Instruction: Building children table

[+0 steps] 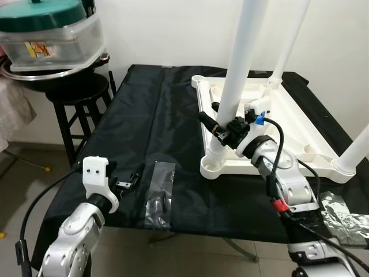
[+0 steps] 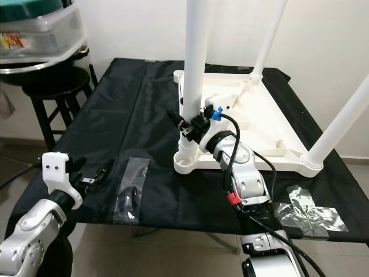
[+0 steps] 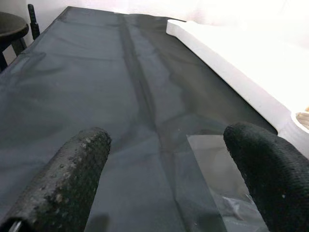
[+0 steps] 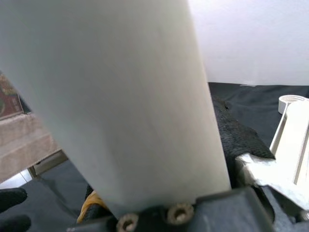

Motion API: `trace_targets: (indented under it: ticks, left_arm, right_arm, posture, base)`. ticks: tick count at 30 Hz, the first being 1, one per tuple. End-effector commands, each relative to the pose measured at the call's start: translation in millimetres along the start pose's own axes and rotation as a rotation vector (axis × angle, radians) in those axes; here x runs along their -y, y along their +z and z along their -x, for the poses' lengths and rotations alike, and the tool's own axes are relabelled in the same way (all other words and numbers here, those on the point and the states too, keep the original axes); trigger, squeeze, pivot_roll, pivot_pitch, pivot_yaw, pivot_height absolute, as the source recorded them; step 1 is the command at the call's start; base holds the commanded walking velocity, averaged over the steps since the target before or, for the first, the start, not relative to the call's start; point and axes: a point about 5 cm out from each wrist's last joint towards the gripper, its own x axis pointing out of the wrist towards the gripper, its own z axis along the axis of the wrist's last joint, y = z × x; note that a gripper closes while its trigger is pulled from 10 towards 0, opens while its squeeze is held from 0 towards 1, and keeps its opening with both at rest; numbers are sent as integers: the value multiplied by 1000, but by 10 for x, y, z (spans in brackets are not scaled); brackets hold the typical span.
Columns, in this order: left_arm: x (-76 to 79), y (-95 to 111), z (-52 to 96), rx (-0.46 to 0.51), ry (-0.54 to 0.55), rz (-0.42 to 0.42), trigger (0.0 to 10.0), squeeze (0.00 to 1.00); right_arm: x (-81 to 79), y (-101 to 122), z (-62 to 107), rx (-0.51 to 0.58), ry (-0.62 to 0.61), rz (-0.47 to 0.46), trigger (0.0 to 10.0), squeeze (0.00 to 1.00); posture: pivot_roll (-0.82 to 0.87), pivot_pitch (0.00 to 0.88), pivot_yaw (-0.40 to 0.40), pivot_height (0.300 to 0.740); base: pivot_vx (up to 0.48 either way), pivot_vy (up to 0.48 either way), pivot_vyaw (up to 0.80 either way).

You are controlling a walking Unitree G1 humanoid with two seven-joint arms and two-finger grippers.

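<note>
Black cloth [image 1: 144,109] covering the work surface beneath both pincers. Clear plastic bag [image 1: 159,193] holding small dark parts, flat on the cloth just beside the left pincer. Crumpled silver tape [image 2: 305,214] at the cloth's edge, near the right arm. Dark wooden stool [image 1: 78,101] beyond the left pincer, bearing a green-lidded clear container [image 1: 49,34].

Upturned tabletop [image 1: 288,124]: the two left legs run off the upper edge, tops unseen; the right-hand leg [image 1: 358,149] is cut by the side edge. Near leg [image 4: 120,96] in the right wrist view: blurred at close range, covering most of the right pincer [image 1: 222,127]. Clear bag [image 1: 159,193]: dark contents too small to identify. Stool [image 1: 78,95]: feet cut off by the black-draped table [image 1: 144,115]. Green-lidded container [image 1: 49,34]: cropped at the corner.
</note>
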Motion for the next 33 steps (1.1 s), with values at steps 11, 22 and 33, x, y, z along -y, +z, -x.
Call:
trace_targets:
  ticks: [11,22,33]
  left_arm:
    - [-36,-132,67,-34,105,-54,10000,0]
    - [58,154,144,15,103,-10,10000,0]
    - [168,348,262,24,59,33,10000,0]
  right_arm:
    - [-260,344,-293,18,204,-103,10000,0]
    - [-75,551,-215,83,439,-39,10000,0]
    - [208,1002,-154,159,762,-40,10000,0]
  posture:
    - [-27,66,-32,740]
    - [-26,256,-28,740]
    - [-14,366,-15,740]
  base:
    - [0,0,0]
    - [0,0,0]
    - [0,0,0]
